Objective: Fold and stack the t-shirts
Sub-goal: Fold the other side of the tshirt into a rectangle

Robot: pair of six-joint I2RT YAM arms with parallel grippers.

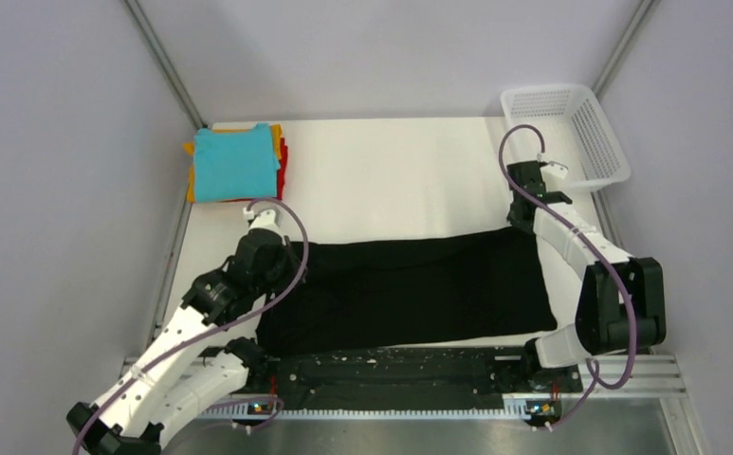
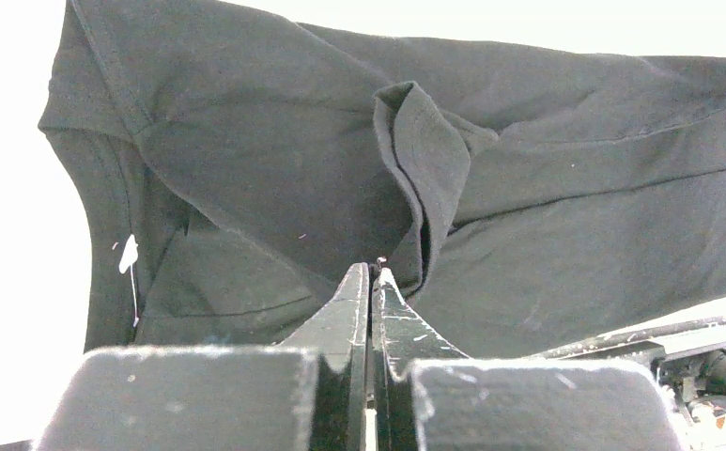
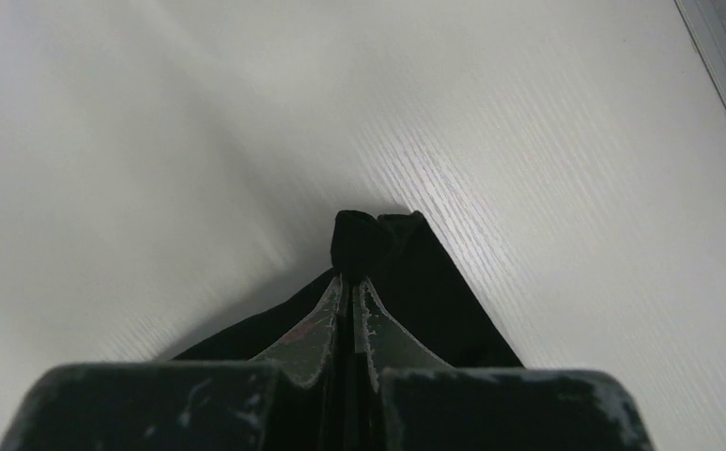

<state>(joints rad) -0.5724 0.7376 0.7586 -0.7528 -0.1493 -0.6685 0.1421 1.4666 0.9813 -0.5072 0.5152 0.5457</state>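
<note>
Pinching a bunched corner of the large plain black short-sleeved t-shirt (image 3: pixel 424 282), my right gripper (image 3: pixel 351 277) has its fingers pressed together on the cloth over the bare white counter (image 3: pixel 575 235). That wrist view shows nothing more. The top view places this grip at the shirt's far right corner and shows the rest of the shirt lying spread across the near half of the counter.

My left gripper (image 2: pixel 371 271) sits at the shirt's far left corner, fingers pressed together. Its wrist view shows what the top view hides: a raised ridge of black cloth running down to touch the right fingertip. I cannot tell whether any cloth is caught.

Only the top view shows the folded teal t-shirt (image 1: pixel 234 161) lying on the orange-yellow t-shirt (image 1: pixel 190 175) and the red t-shirt (image 1: pixel 284 161) at the far left. It also shows the white plastic mesh basket (image 1: pixel 599 142) at the far right.
</note>
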